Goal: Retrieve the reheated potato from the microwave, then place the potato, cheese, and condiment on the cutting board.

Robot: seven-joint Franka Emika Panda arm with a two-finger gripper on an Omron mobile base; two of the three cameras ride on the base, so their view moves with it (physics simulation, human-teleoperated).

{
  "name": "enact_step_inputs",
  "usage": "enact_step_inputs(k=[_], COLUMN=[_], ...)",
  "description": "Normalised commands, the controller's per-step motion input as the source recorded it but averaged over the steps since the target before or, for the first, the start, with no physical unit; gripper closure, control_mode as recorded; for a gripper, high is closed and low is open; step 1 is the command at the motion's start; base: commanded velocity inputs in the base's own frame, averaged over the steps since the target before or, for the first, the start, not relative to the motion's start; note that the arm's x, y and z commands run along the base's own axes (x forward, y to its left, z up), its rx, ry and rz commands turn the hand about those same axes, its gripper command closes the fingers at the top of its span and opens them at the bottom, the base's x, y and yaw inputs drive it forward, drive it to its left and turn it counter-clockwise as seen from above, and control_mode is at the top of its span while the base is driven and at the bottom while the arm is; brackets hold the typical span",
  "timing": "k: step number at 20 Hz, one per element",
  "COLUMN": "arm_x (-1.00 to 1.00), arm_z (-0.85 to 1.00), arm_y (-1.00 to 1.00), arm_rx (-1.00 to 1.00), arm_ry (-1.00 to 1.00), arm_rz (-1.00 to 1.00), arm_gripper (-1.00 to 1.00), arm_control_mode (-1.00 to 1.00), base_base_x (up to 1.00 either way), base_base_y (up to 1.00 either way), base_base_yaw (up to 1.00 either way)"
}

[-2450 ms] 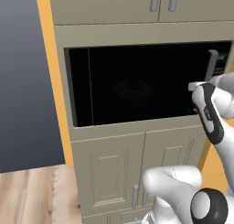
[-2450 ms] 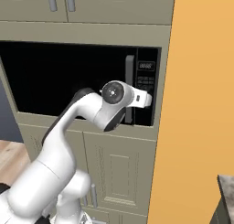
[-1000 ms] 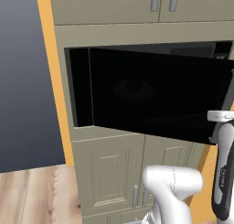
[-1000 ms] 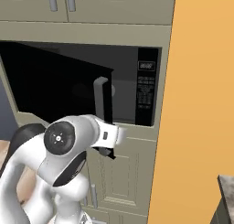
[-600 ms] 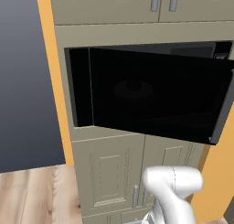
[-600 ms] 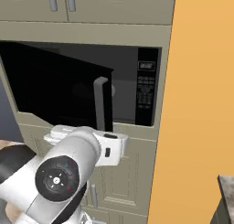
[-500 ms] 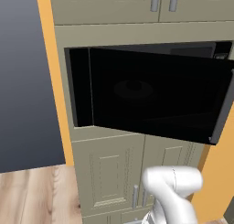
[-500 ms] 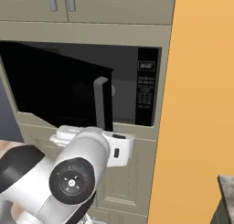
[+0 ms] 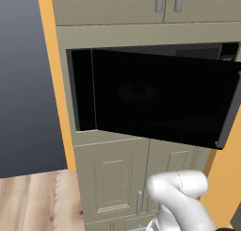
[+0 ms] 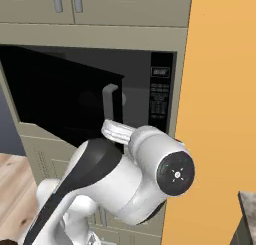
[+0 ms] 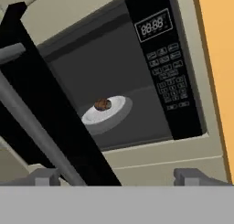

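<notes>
The microwave (image 9: 155, 98) stands built into the beige cabinet wall with its dark glass door (image 11: 43, 127) swung partway out, hinged on its left side. From the hand view, the cavity lies open to sight: a pale round turntable plate (image 11: 106, 112) sits on the floor of the oven, and the potato (image 11: 102, 104), a small dark brown lump, rests on that plate, a little back of its middle. The gripper (image 11: 118, 176) hangs outside the oven, below and in front of the opening, its two grey fingertips (image 11: 43, 176) spread wide apart with nothing between them. The potato is well ahead of the gripper, deeper in the cavity and above the line of the fingertips, roughly between them but nearer the left one in that view. The door's grey bar handle (image 11: 32, 122) slants across just beside the left fingertip. The button panel (image 11: 167, 67) runs down the right side of the oven, next to an orange wall (image 10: 220, 114).
</notes>
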Motion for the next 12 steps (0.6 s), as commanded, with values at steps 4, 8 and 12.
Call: enact_step_inputs(k=[4,8,12], arm_x=[0.75,0.86,0.84], arm_z=[0.00,0.00,0.00], arm_y=[-0.26,-0.18,-0.12], arm_rx=[0.41,0.45,0.48], arm_ry=[0.12,0.18,0.21], arm_rz=[0.07,0.05,0.05], arm_gripper=[-1.00,-1.00,-1.00], arm_control_mode=[-1.00,-1.00,-1.00], base_base_x=[0.00,0.00,0.00], base_base_y=[0.00,0.00,0.00], base_base_yaw=[0.00,0.00,0.00])
